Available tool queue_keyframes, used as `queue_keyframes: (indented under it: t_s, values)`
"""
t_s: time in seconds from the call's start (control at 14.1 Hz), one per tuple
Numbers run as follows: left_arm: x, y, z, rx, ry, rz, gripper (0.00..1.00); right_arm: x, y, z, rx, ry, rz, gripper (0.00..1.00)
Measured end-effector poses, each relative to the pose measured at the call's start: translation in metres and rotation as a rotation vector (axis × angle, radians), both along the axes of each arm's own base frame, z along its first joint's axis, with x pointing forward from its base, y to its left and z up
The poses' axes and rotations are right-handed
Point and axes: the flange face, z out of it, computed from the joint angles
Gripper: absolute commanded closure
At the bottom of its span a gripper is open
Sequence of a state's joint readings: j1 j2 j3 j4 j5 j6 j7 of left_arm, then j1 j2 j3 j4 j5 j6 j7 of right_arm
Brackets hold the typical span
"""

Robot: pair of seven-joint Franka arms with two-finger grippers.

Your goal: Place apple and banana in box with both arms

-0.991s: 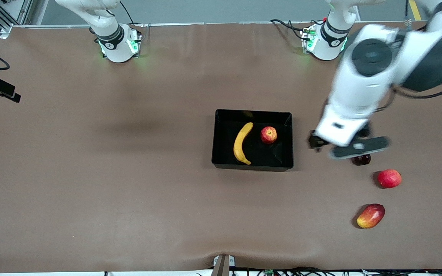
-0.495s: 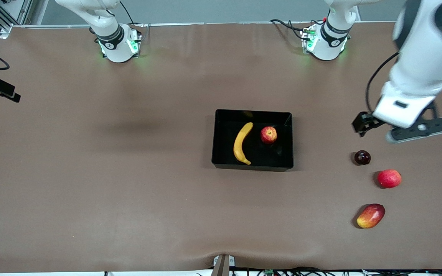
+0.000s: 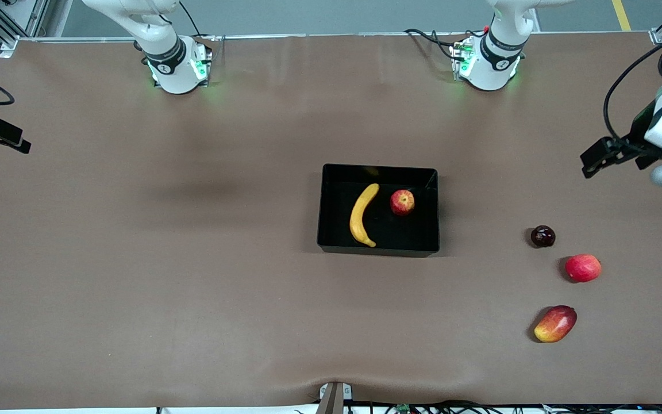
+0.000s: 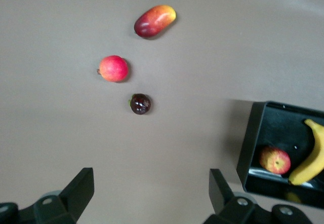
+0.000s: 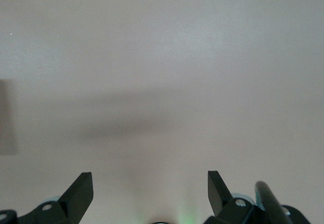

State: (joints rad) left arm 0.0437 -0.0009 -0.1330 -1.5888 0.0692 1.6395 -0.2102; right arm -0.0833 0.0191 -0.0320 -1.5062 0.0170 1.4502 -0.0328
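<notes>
The left tool [image 4: 151,196] has been drawn away from the box [image 3: 378,249] to the left arm's end of the table [image 3: 193,287], spread wide and empty. The right tool [image 5: 150,193] is spread wide over bare table. The banana [image 3: 362,214] and apple [image 3: 402,202] are seen inside the box, so the task is judged complete.

White jointed arms [image 3: 503,34], black bands (green base lights), black cables

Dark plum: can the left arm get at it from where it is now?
Probably yes. The left gripper hangs open over bare table, and the dark plum sits alone, apart from the pinkish-red fruit, with nothing over it.
</notes>
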Motion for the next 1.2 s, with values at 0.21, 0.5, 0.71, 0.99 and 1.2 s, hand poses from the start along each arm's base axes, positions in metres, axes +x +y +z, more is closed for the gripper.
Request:
queue_keyframes:
  t_s: [0.21, 0.5, 0.71, 0.99, 1.2]
  values:
    - [-0.022, 0.010, 0.003, -0.012, 0.011, -0.029, 0.00, 0.000, 0.000, 0.000, 0.000, 0.000, 0.000, 0.00]
    - [-0.035, 0.009, 0.004, -0.012, 0.018, -0.090, 0.00, 0.000, -0.002, 0.000, 0.000, 0.000, -0.004, 0.00]
    - [-0.037, 0.004, 0.005, -0.017, 0.028, -0.114, 0.00, -0.001, -0.006, 0.000, 0.000, 0.000, -0.012, 0.00]
    - [-0.040, 0.003, 0.015, -0.016, 0.033, -0.133, 0.00, -0.001, -0.011, 0.000, 0.000, 0.000, -0.020, 0.00]
    - [-0.045, 0.002, 0.021, -0.016, 0.050, -0.135, 0.00, 0.000, -0.010, 0.002, 0.000, -0.011, -0.018, 0.00]
